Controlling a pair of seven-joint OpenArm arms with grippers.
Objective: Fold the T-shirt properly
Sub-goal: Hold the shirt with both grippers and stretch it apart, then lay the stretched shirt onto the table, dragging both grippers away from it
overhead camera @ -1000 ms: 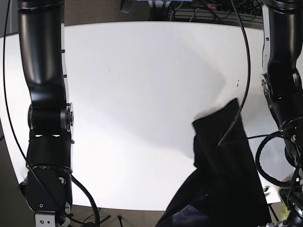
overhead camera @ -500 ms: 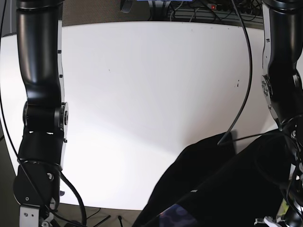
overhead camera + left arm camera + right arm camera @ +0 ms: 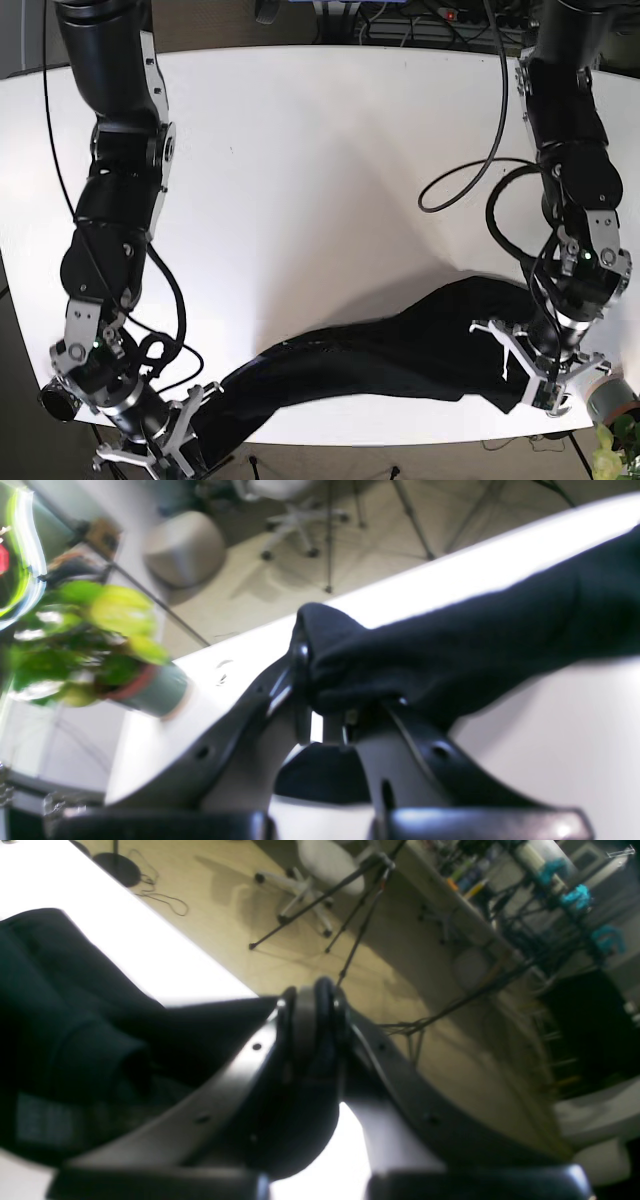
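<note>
The black T-shirt [image 3: 390,350] hangs stretched in a long band above the near edge of the white table [image 3: 320,180]. My left gripper [image 3: 530,375] holds its right end, fingers shut on a bunched fold of the T-shirt [image 3: 450,650] in the left wrist view, where the left gripper [image 3: 320,700] pinches the cloth. My right gripper [image 3: 185,440] holds the other end at the table's front left corner. In the right wrist view the right gripper [image 3: 315,1010] is shut on dark T-shirt cloth [image 3: 60,1030], which hangs to its left.
A potted plant [image 3: 615,455] stands past the table's front right corner; the plant [image 3: 100,645] also shows blurred in the left wrist view. A black cable [image 3: 470,180] loops over the table on the right. Tripods and a chair [image 3: 320,865] stand on the floor beyond.
Both arms have swung down to the near edge. The shirt, earlier bunched and hanging at the right close to the camera, is now drawn out between the two grippers.
</note>
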